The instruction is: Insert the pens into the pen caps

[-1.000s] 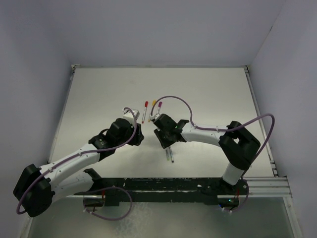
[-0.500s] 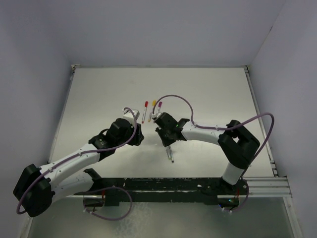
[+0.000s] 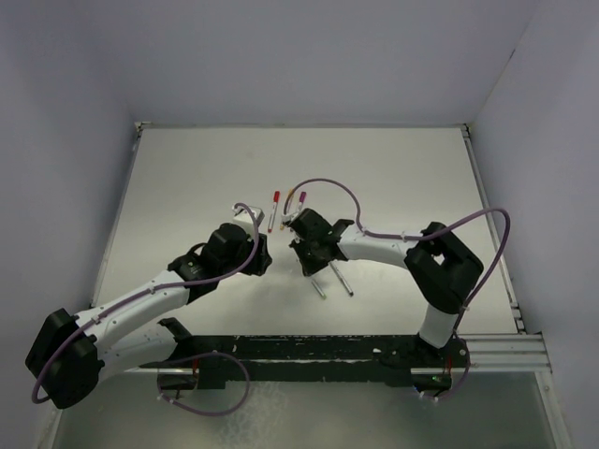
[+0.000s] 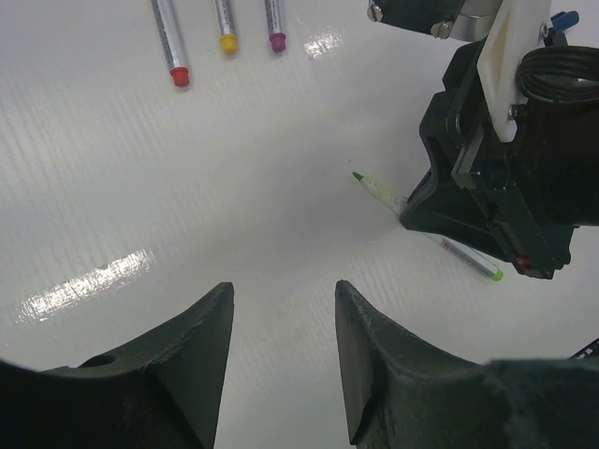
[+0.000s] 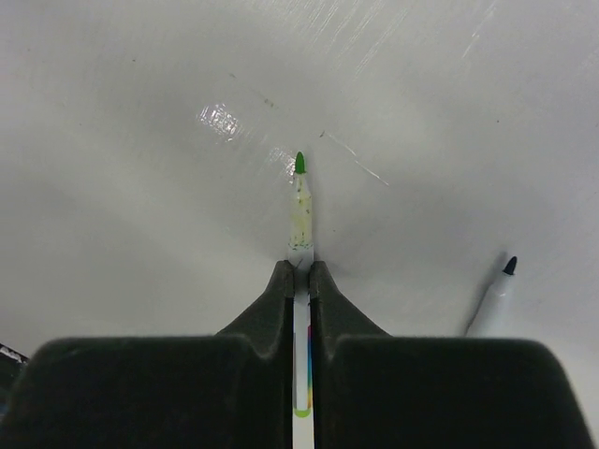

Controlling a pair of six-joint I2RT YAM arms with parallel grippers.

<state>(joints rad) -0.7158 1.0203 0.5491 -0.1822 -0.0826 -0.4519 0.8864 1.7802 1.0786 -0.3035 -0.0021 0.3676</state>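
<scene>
Green pen, place: I see the green pen [image 5: 300,210] clamped between the two fingers of the right gripper [image 5: 299,273]. Its front part sticks out ahead of the fingertips and points away from the wrist camera.
Green pen, height: it is low over the table [image 4: 140,187], but I cannot tell if the tip touches the surface.
Green pen, look: it has a thin pale body and a small bare green tip. There are some greenish marks just behind the tip. Between the fingers I see a coloured strip along the shaft and a green rear end.
Green pen, rear: in the left wrist view a pale shaft with a green end comes out behind the right gripper. I think this is the same pen, but the gripper body hides the middle part.
Right gripper: the fingers are pressed narrow on the green pen, one on each side of the shaft.
Dark-tipped pen: the dark-tipped pen [image 5: 491,301] lies on the table to the right of the held pen in the right wrist view, apart from it. The tip is dark, but blue or black I cannot say.
Capped pens: the red-capped pen [image 4: 168,37], the yellow-capped pen [image 4: 225,23] and the purple-capped pen [image 4: 273,19] lie side by side on the table, well apart from the green pen.
Left gripper: the left gripper [image 4: 281,318] has its fingers wide apart with only bare table between them. It is near the right gripper, not touching it.
Table: white and glossy, with bright reflections.
</scene>
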